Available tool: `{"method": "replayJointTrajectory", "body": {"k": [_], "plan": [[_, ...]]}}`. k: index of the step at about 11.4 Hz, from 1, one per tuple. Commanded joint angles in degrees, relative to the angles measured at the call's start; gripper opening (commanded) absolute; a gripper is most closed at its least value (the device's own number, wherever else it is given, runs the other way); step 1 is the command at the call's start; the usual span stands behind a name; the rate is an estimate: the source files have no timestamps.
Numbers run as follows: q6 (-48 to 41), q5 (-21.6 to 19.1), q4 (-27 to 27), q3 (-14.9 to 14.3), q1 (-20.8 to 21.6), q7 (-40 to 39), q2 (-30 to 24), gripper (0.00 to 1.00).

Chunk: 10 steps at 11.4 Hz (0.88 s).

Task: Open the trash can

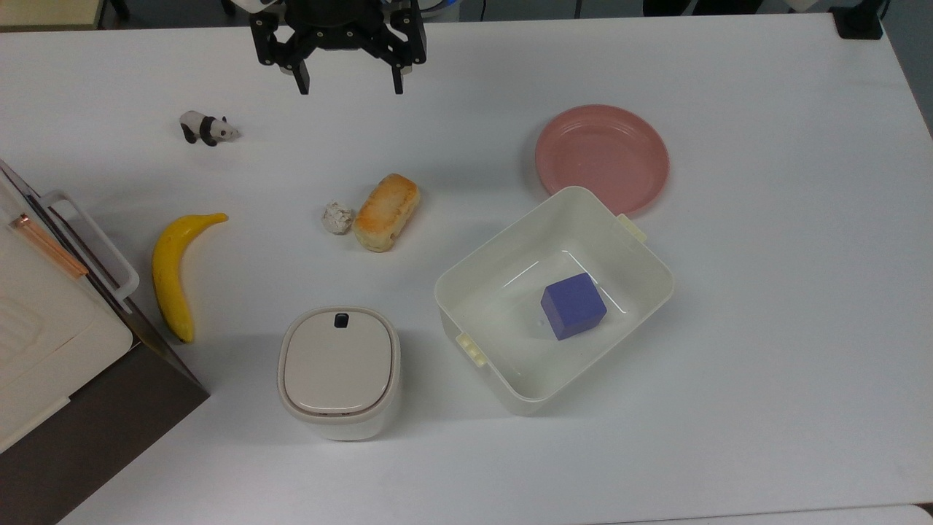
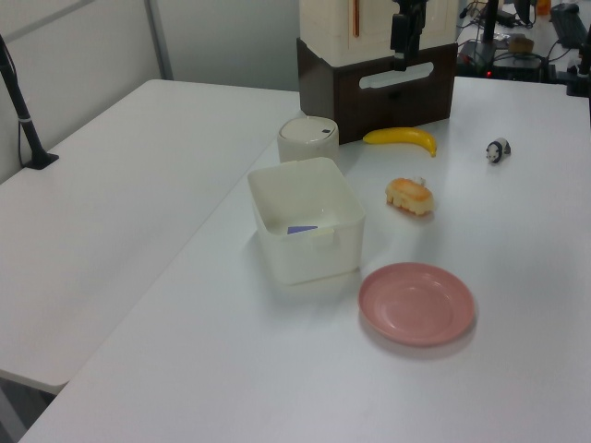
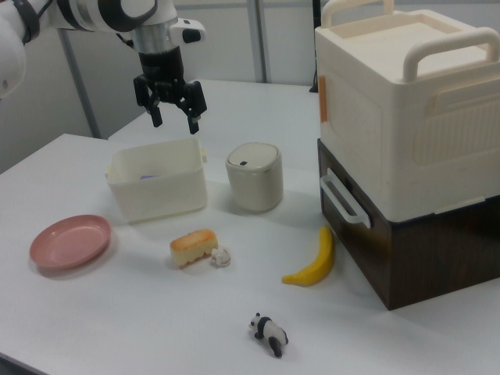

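The arm [image 3: 94, 12] is built of rounded white shells joined by black rings at the joints, and a short silver-grey cylindrical wrist section is seen below the last white shell. A small white flat piece is seen jutting sideways from that wrist section. The gripper [image 3: 173, 119] is matt black throughout, made of angular linkage plates with small openings between them, and two narrow black fingers [image 3: 193, 123] taper to blunt tips. In the top view the gripper [image 1: 348, 89] is seen as a wide black frame with stepped outer corners, and small pale fasteners are dotted on its linkage; a blue cable is glimpsed just beside its upper edge
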<state>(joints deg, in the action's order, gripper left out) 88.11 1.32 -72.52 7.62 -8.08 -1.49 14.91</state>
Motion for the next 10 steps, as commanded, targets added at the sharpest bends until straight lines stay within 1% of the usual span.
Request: {"method": "replayJointTrajectory", "body": {"k": [1,4,5,6,7,8,9,10], "plan": [[0.48,-0.18,0.63,-0.42,0.43,-2.11,0.3,1.0],[0.48,-0.18,0.54,-0.42,0.43,-2.81,0.3,1.0],[0.48,-0.18,0.54,-0.42,0.52,-2.82,0.3,0.97],[0.57,-0.18,0.45,-0.42,0.52,-2.9,0.3,0.79],[0.65,-0.18,0.36,-0.5,0.52,-2.9,0.47,0.42],[2.31,-0.01,0.27,-0.42,0.7,-2.82,1.08,0.12],[6.68,0.17,-0.68,-0.42,0.78,-2.82,1.35,0.0],[10.81,0.35,-2.09,-0.42,1.22,-2.82,1.35,0.0]]}}
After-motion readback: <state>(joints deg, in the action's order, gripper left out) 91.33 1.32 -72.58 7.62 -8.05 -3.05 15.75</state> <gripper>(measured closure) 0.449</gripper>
